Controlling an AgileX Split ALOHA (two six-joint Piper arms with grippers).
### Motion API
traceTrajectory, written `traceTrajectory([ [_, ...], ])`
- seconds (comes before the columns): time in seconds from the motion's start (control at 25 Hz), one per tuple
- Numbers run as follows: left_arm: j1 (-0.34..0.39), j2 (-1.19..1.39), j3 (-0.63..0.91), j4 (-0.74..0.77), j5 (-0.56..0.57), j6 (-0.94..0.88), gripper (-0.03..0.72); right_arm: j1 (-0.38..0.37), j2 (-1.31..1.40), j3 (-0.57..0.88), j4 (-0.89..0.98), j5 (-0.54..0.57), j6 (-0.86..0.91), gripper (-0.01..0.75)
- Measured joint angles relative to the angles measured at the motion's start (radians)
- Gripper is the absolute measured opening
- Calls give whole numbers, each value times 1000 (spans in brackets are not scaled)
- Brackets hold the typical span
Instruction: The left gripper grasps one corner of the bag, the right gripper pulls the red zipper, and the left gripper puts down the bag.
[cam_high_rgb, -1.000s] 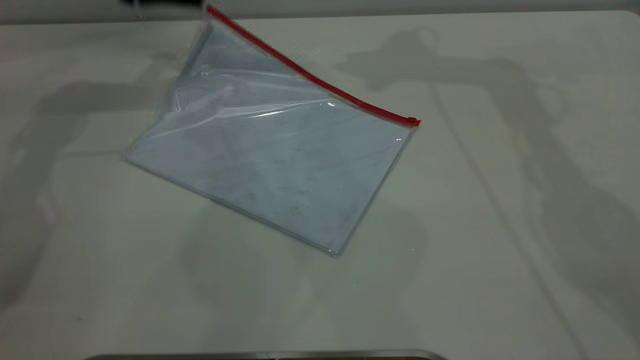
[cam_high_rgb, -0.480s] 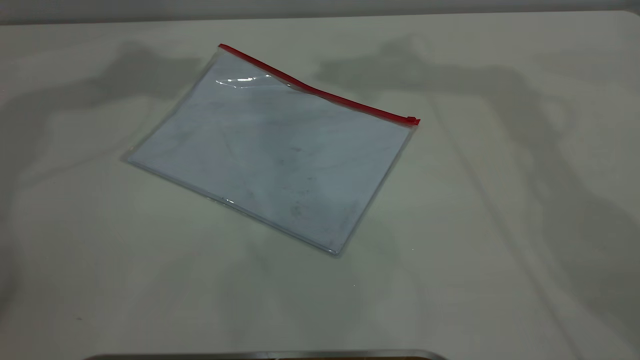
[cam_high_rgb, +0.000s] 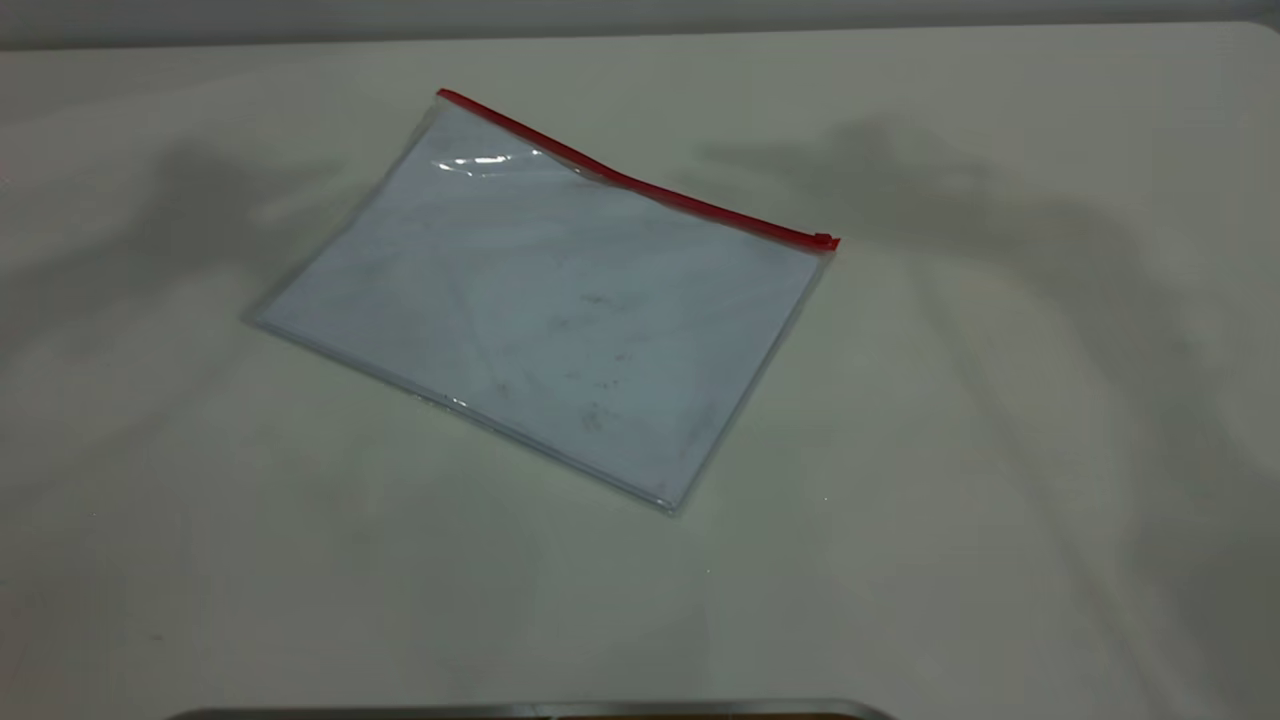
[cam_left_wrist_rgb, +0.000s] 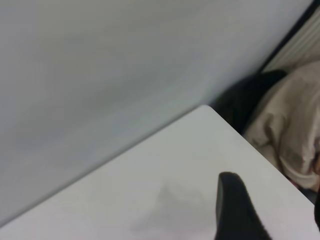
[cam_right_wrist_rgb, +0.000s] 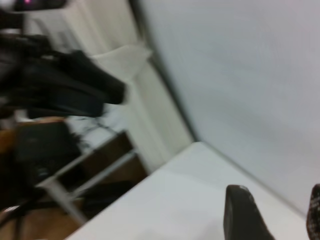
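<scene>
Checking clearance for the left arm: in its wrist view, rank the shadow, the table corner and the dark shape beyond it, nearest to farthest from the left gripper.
From the left gripper:
1. shadow, on the tabletop well below it.
2. table corner, farther along the tabletop.
3. dark shape, off the table, past that corner.

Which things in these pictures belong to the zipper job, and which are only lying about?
Belongs to the job:
- the bag, lying flat on the table
- the red zipper along its far edge
- the left gripper and the right gripper, both away from the bag

Just there:
- the table
- a metal edge at the near side
</scene>
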Motion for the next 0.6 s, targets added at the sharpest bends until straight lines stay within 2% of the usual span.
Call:
traceTrajectory([
  [0.32,-1,-227,0,35,0,-52,443,48,-162,-1,-334,0,113,354],
  [0.52,-1,-355,-1,132,0,-109,443,48,-243,2,-431,0,137,354],
  [0.6,-1,-399,-1,185,0,-147,443,48,-304,55,-440,0,145,354],
])
